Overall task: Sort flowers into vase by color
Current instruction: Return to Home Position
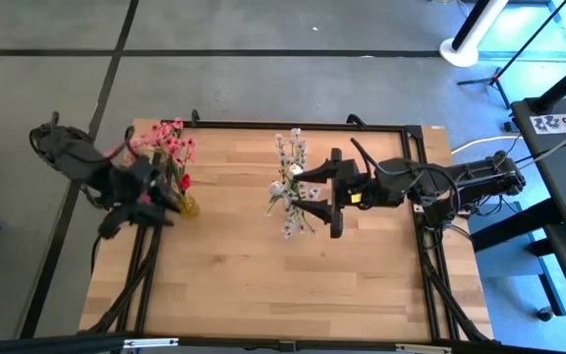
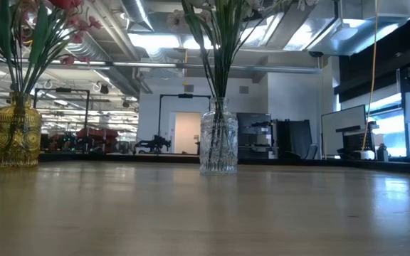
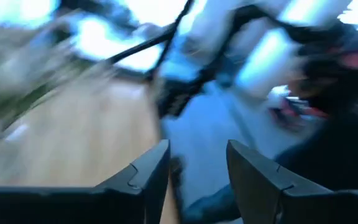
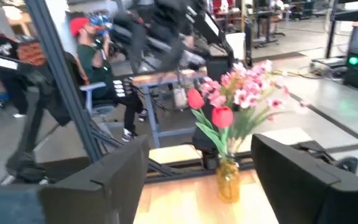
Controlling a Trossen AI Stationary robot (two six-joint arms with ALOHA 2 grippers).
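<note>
A yellow glass vase [image 1: 189, 206] [image 2: 16, 135] [image 4: 227, 180] stands near the table's left edge. It holds pink blossom sprays [image 1: 165, 143] and red rosebuds [image 4: 221, 116]. A clear glass vase [image 2: 218, 146] stands mid-table with white blossom sprigs [image 1: 291, 182]; their green stems stick into it. My left gripper [image 1: 170, 205] [image 3: 197, 171] is open, just left of the yellow vase, holding nothing. My right gripper [image 1: 320, 194] [image 4: 197, 180] is wide open, just right of the white sprigs, pointing toward the table's left edge.
Bare wooden tabletop [image 1: 263, 285] stretches across the near half. A black frame [image 1: 303, 125] runs along the table's far edge. People sit beyond the table's left side [image 4: 98, 56] in the right wrist view. Neither gripper shows in the low view.
</note>
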